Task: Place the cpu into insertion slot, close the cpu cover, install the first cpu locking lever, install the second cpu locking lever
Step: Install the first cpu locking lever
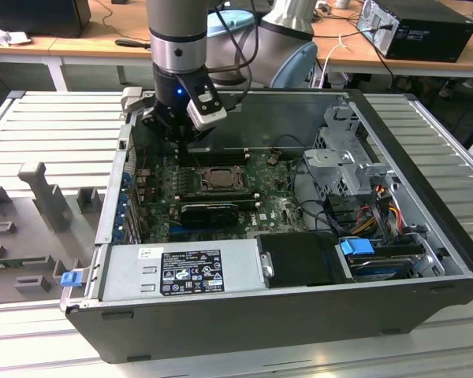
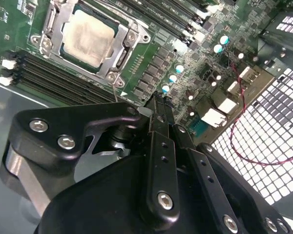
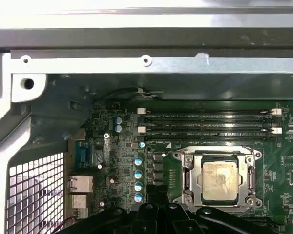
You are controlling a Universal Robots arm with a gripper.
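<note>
Now the gripper (image 2: 157,103) hangs pinched shut and empty above the board near the memory slots (image 3: 205,117). Beside them, your cpu (image 3: 219,181) lies in the insertion slot (image 3: 197,179) under the lowered cpu cover (image 3: 217,157). You're at the levers, seemingly unlatched, which calls for fine tip aim. Loose cables (image 1: 314,198) crowd the exterior view's right.

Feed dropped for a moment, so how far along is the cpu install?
Done: the cpu sits seated with the cover down around it. In hand: nothing; the gripper is shut and empty, hovering off the cover's corner. Left: the two levers; I cannot tell from these views whether either is latched.
</note>
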